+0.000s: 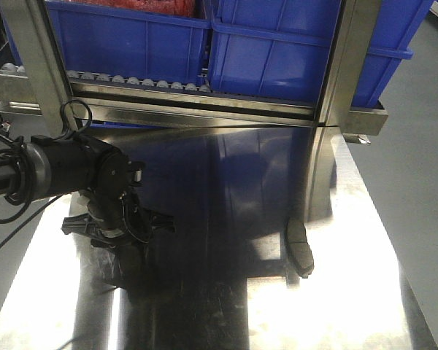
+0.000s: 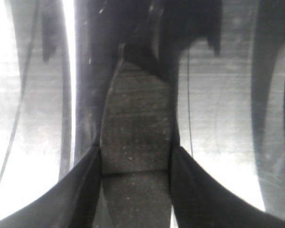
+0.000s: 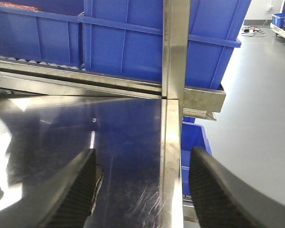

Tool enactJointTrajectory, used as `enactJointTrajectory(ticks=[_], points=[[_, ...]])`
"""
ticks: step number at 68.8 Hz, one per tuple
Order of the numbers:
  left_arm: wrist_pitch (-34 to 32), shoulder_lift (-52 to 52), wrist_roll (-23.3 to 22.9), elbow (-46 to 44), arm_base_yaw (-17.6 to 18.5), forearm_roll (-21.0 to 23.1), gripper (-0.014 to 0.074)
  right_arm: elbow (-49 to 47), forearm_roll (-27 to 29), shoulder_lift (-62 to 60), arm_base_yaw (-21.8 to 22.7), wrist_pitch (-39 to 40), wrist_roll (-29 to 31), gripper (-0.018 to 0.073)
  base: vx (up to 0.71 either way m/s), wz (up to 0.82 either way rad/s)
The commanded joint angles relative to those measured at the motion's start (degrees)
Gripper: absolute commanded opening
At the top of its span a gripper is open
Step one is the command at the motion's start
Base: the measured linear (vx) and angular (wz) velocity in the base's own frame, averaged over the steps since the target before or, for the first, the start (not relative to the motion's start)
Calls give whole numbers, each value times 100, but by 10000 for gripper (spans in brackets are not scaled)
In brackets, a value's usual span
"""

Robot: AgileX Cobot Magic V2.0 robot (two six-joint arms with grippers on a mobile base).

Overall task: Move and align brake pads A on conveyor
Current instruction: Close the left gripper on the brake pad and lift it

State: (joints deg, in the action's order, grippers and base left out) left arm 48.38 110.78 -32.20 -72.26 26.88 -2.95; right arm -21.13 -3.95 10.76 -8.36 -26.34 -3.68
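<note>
On the shiny steel worktop (image 1: 204,306), at left, we see the left pincer (image 2: 135,153) clamped on one dark-grey curved brake pad (image 2: 135,118); another pad (image 1: 299,248) lies at right. The right pincer (image 3: 142,185) gapes empty. No pad shows on the roller conveyor, so we judge alignment not begun.

Your left arm (image 1: 51,171) reaches in from the side, wrist bent down. The left gripper (image 1: 120,233) has its jaws pinched on what looks like a brake pad (image 2: 135,137). Your right gripper (image 3: 142,190) holds its jaws wide apart.
</note>
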Motion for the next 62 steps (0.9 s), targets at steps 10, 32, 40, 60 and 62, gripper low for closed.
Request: enactJointTrajectory(ticks=[10, 32, 40, 60, 62], points=[[-422, -248, -45, -77, 32, -358, -7, -156, -38, 62, 13, 397, 25, 424, 0, 0], [-918, -1577, -321, 501, 287, -919, -7, -156, -38, 62, 13, 400, 25, 424, 0, 0], [-1147, -2291, -327, 915, 359, -1057, -6, -156, -38, 62, 13, 400, 25, 424, 0, 0], [-1488, -4520, -327, 2223, 365, -1051, -6, -156, -38, 62, 13, 400, 25, 424, 0, 0], [-1495, -4753, -313, 2376, 365, -1063, -6, -156, -38, 62, 13, 400, 25, 424, 0, 0]])
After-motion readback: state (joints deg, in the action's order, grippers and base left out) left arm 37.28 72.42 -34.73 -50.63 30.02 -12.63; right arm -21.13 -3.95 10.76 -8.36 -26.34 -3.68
